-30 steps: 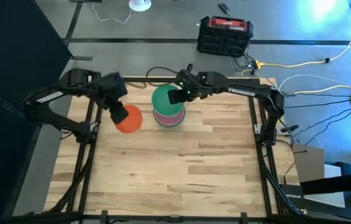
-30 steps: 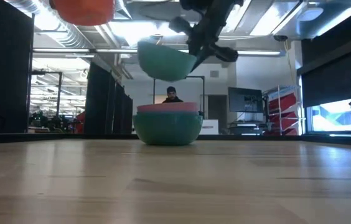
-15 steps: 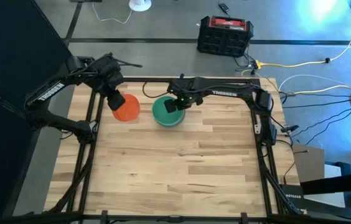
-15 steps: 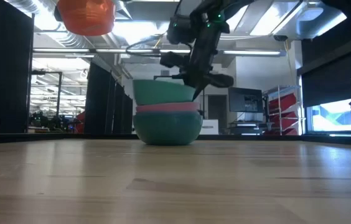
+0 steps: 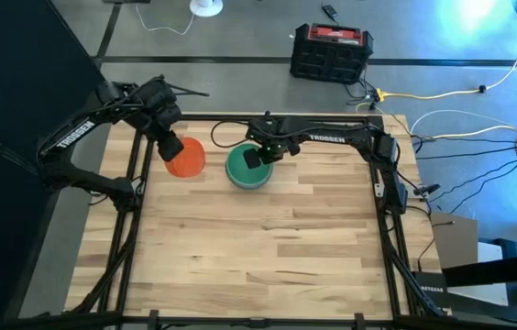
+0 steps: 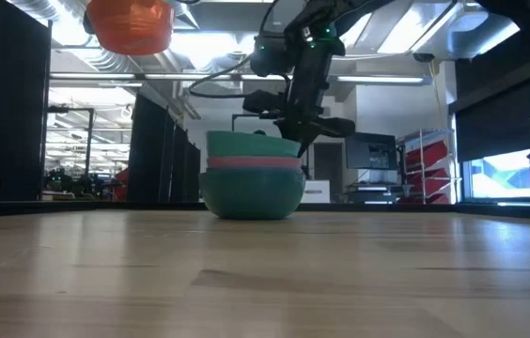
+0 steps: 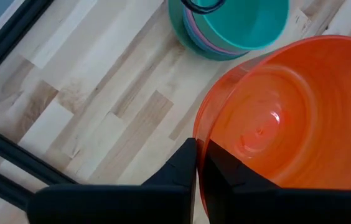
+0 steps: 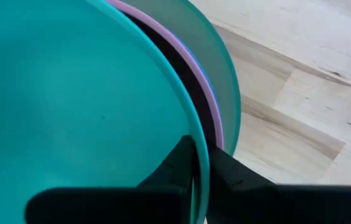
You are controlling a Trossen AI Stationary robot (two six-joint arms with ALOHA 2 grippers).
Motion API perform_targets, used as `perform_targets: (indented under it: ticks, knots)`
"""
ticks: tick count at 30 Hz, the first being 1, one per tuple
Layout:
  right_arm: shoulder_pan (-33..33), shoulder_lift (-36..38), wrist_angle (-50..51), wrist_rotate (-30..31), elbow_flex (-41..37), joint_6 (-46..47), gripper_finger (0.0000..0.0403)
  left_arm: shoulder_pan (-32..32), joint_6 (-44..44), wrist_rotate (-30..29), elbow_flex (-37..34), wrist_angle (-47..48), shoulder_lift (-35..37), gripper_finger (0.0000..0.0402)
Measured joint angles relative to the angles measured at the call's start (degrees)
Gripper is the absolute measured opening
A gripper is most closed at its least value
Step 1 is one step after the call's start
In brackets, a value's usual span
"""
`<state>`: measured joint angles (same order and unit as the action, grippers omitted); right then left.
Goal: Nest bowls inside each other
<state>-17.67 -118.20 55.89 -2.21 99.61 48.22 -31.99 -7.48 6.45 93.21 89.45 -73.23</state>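
Two bowls are in hand and the rest form a stack at the table's far middle. My left gripper (image 5: 169, 147) is shut on an orange-red bowl (image 5: 185, 158), held high over the far left of the table (image 6: 129, 23). My right gripper (image 5: 257, 156) is shut on a green bowl (image 5: 243, 167), which sits mouth up in the stack. Below it in the low view are a pink bowl (image 6: 251, 162) and a larger green bowl (image 6: 251, 192), whose base rests on the wood. A thin blue rim (image 8: 210, 87) shows beside the pink one. My left gripper pinches the orange-red bowl's rim (image 7: 199, 134), one finger (image 7: 225, 177) inside the bowl and one outside. The fingers slant steeply down onto it. The bowl is lifted clear of the table, its mouth toward the wrist camera. My right gripper pinches the upper green bowl's rim (image 8: 201, 146), one finger (image 8: 175, 165) inside and the other outside, in the gap toward the pink rim (image 8: 191, 71). It comes from above, slanting down. The bowl sits mouth up in the pink bowl.
The near half of the wooden table (image 5: 258, 257) is bare boards. Black frame rails (image 5: 130, 238) run along both sides. Beyond the far edge, on the floor, stand a black and red tool case (image 5: 330, 50) and loose cables (image 5: 442, 92).
My right gripper has come down with the green bowl, which hung above the stack and now sits in the pink bowl. My left gripper has swung toward the table's far edge with the orange-red bowl, which stays lifted.
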Motion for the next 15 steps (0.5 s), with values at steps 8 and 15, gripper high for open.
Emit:
perform_targets:
  ticks: [8, 15]
  knots:
    - [0.02, -0.14, -0.76, 0.98, 0.0, -0.97, 0.0001, -0.1, -0.15, 0.05, 0.0, -0.05, 0.0, 0.0]
    - [0.0, -0.08, -0.03, 0.62, 0.21, -2.77, 0.0021, 0.01, -0.66, 0.05, 0.0, -0.08, 0.0, 0.0]
